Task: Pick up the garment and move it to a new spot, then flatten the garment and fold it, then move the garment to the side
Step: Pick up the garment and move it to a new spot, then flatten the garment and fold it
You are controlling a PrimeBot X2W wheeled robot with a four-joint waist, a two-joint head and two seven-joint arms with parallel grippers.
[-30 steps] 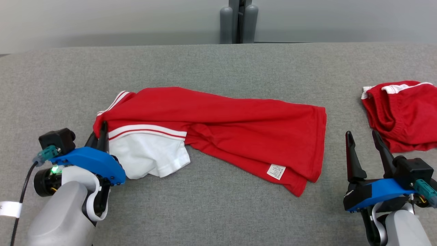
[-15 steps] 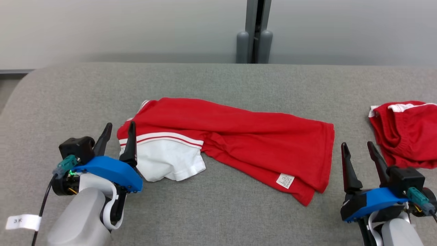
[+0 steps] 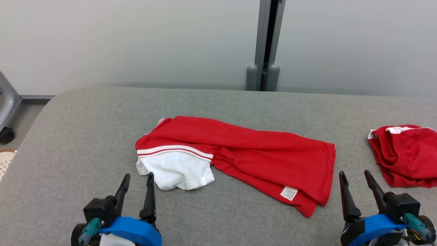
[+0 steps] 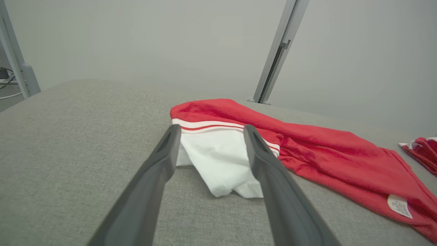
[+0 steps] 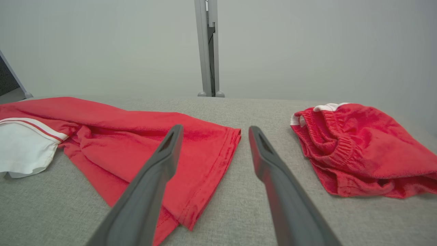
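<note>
Head view: left gripper [image 3: 136, 179] and right gripper [image 3: 354, 176] both spread apart, empty, near the folded garment [image 3: 252, 153].

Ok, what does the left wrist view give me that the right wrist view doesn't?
Left wrist view, not the right: the left gripper, open, fingers framing the white sleeve of the red shirt, and the label near the shirt's hem.
Right wrist view, not the left: the right gripper, open, pointing at the gap between shirt and shorts, with the shorts bundle whole; the left view cuts it to a sliver.
Both: shirt, sleeve, the grey table, the post by the wall.
</note>
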